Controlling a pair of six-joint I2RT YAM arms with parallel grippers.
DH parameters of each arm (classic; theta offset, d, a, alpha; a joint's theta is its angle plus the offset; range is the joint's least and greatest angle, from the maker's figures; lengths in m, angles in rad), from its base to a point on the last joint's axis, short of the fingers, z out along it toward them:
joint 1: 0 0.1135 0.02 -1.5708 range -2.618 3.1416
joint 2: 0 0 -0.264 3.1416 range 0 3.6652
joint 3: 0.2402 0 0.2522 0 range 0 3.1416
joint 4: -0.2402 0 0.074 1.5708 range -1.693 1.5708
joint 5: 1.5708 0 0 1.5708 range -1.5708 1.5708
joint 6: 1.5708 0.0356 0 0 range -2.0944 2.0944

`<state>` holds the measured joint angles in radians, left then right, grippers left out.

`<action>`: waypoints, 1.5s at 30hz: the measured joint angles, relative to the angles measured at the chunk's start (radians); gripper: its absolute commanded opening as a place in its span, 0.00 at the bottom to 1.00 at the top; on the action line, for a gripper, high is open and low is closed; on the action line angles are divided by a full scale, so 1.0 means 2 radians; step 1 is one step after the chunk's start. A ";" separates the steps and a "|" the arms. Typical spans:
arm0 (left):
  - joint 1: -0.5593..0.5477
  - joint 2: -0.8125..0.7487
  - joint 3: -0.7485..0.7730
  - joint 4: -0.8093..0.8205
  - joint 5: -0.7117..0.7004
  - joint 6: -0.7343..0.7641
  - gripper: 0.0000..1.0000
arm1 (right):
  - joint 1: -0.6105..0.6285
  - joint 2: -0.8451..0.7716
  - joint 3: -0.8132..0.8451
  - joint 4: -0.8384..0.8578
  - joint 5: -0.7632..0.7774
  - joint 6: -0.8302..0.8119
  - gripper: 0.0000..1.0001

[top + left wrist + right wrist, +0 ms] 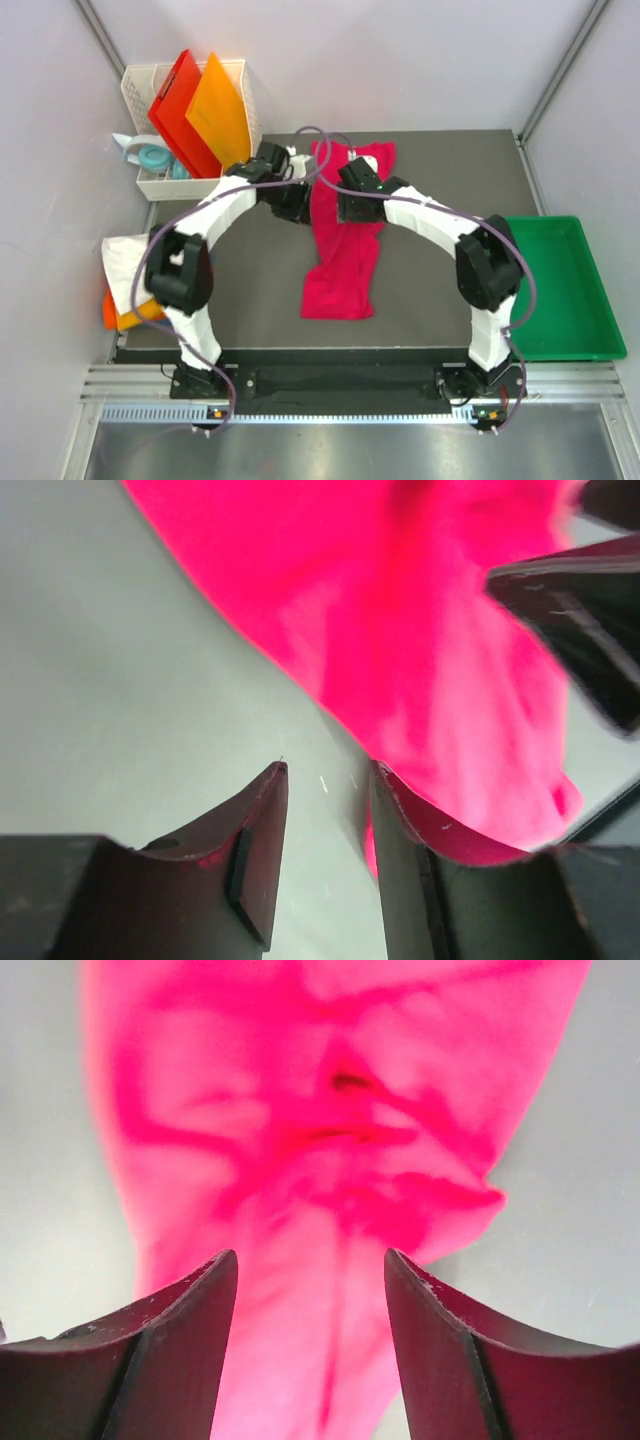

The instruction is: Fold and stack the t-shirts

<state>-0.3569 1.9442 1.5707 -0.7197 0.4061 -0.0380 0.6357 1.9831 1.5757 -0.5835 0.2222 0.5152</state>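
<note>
The crimson-pink t-shirt (345,250) lies lengthwise and rumpled down the middle of the dark table (240,290). My left gripper (300,200) hangs over the shirt's left edge near its far end. It is open: in the left wrist view bare table shows between the left gripper's (328,767) fingers, and the pink cloth (420,650) lies against the outside of the right finger. My right gripper (349,205) is just above the shirt's upper part. In the right wrist view the right gripper (310,1255) stands open over the wrinkled cloth (330,1140). A white t-shirt (125,258) lies on an orange one (122,316) at the table's left edge.
A white basket (158,185) at the back left holds a red board (180,105) and an orange board (220,110). A green tray (570,290) sits off the table's right side. The right gripper's dark finger (580,620) shows in the left wrist view.
</note>
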 measured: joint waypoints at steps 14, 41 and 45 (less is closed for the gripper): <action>0.000 -0.297 -0.205 0.001 0.007 0.028 0.44 | 0.198 -0.198 -0.266 0.018 0.102 0.153 0.50; 0.000 -0.398 -0.281 0.004 0.012 0.033 0.44 | 0.312 -0.248 -0.334 -0.051 0.214 0.387 0.47; 0.000 -0.398 -0.285 0.005 0.012 0.033 0.44 | 0.312 -0.254 -0.342 -0.063 0.223 0.408 0.45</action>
<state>-0.3569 1.1473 1.0016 -0.7101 0.4297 0.0284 1.2594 1.4742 0.8921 -0.7094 0.6685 1.3312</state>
